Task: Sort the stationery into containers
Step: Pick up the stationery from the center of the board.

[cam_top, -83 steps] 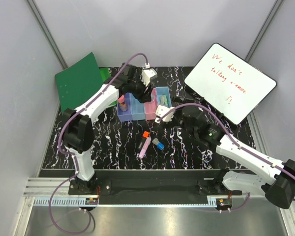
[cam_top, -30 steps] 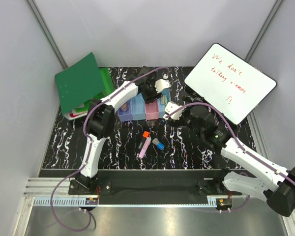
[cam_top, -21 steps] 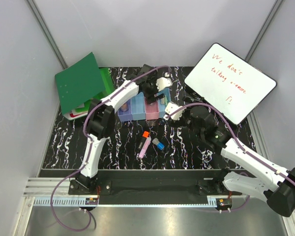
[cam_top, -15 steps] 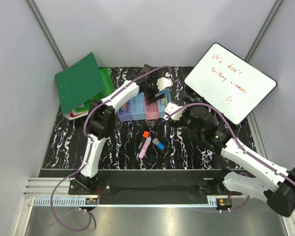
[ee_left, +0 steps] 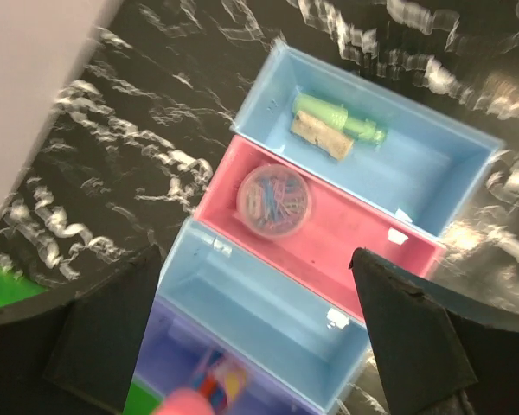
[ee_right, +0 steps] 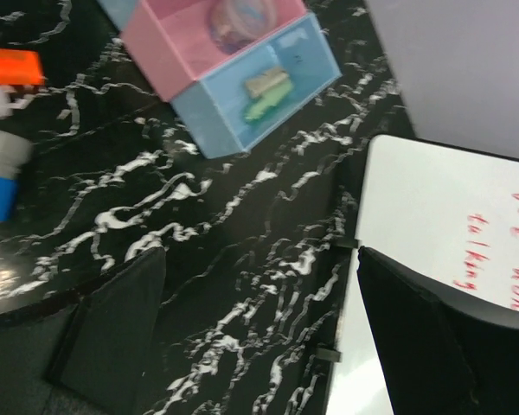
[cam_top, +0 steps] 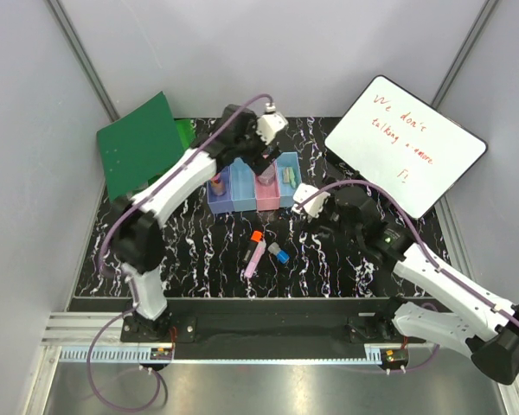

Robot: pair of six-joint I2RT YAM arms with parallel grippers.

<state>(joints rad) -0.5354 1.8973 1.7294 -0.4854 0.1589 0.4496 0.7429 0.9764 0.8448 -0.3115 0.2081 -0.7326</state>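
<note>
Black marbled table (cam_top: 199,251) with white veins, closed in by plain grey walls (cam_top: 268,52); a whiteboard (cam_top: 406,156) with red writing leans at the far right and a green folder (cam_top: 138,147) at the far left. A row of four bins (cam_top: 240,205) sits at the middle far side, and the sorting looks partly done. The purple bin (cam_top: 212,202) on the left holds a pink item (ee_left: 183,403), too blurred to name. The light blue bin (ee_left: 242,303) beside it looks bare. The pink bin (ee_left: 355,255) holds a round case of paper clips (ee_left: 274,199). The right-hand blue bin (ee_left: 432,173) holds a green highlighter (ee_left: 339,118) and a tan piece (ee_left: 320,137). Left to sort, nearer me on the table: an orange-capped piece (cam_top: 256,235), a pink marker (cam_top: 253,258) and a blue and grey piece (cam_top: 279,252), close together. My left gripper (ee_left: 255,259) hovers over the bins, fingers spread, holding nothing. My right gripper (ee_right: 261,255) hangs just right of the row, spread and bare too.
</note>
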